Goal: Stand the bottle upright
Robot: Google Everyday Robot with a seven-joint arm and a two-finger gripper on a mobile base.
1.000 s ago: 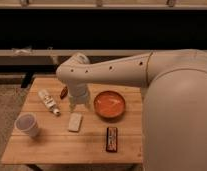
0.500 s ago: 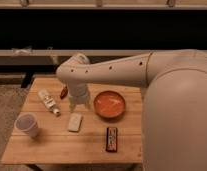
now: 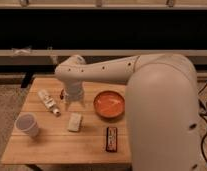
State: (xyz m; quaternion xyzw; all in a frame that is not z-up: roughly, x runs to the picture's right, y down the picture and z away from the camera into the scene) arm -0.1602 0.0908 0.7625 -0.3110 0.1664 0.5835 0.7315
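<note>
The bottle (image 3: pixel 48 101) lies on its side on the left part of the wooden table (image 3: pixel 57 145), slim and whitish with a pale label, its cap end towards the front right. My gripper (image 3: pixel 72 103) hangs from the white arm just right of the bottle, well above the table top, apart from the bottle. The arm's wrist covers only the top of it.
A white paper cup (image 3: pixel 27 124) stands at the front left. A flat pale block (image 3: pixel 74 122) lies in front of the gripper. An orange bowl (image 3: pixel 109 104) sits to its right. A dark snack bar (image 3: pixel 111 138) lies near the front edge. Dark shelving runs behind the table.
</note>
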